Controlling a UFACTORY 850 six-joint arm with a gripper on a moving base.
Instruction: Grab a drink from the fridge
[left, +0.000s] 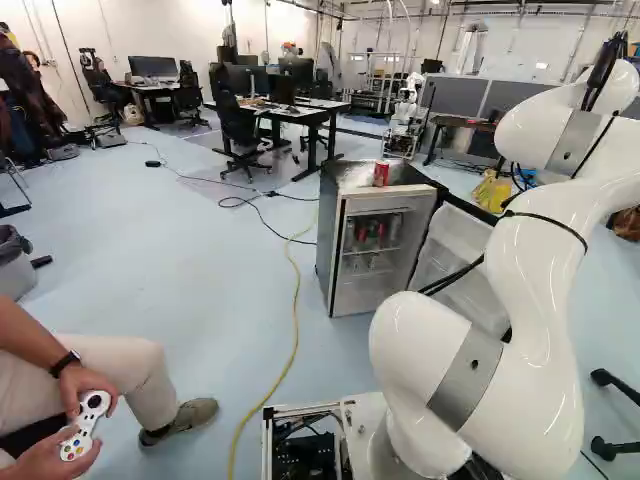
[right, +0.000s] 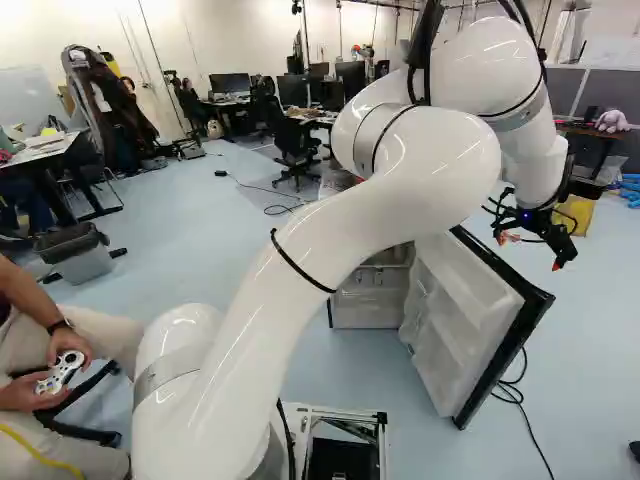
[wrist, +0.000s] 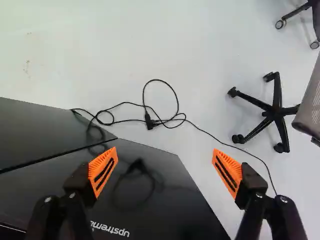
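Observation:
In the right base view my gripper (right: 531, 252) hangs beyond the fridge's swung-out door (right: 455, 325), at its outer side. From the wrist, the gripper (wrist: 166, 171) is open, nothing between its orange pads, pointing down over the door's glossy black surface (wrist: 150, 200) and the floor. The fridge (left: 326, 235) stands left of my arm in the left base view. A red can (left: 381, 173) is on its top, beside clear plastic wrap. Several cans (left: 370, 232) are on a shelf inside; my arm hides much of the fridge in the right base view.
A black cable (wrist: 150, 120) lies on the floor by the fridge, near a wheeled chair base (wrist: 274, 112). A yellow cable (left: 290, 350) runs along the floor. Close at the left sits a person with a controller (left: 86, 425). Another robot (left: 405, 120) stands farther back.

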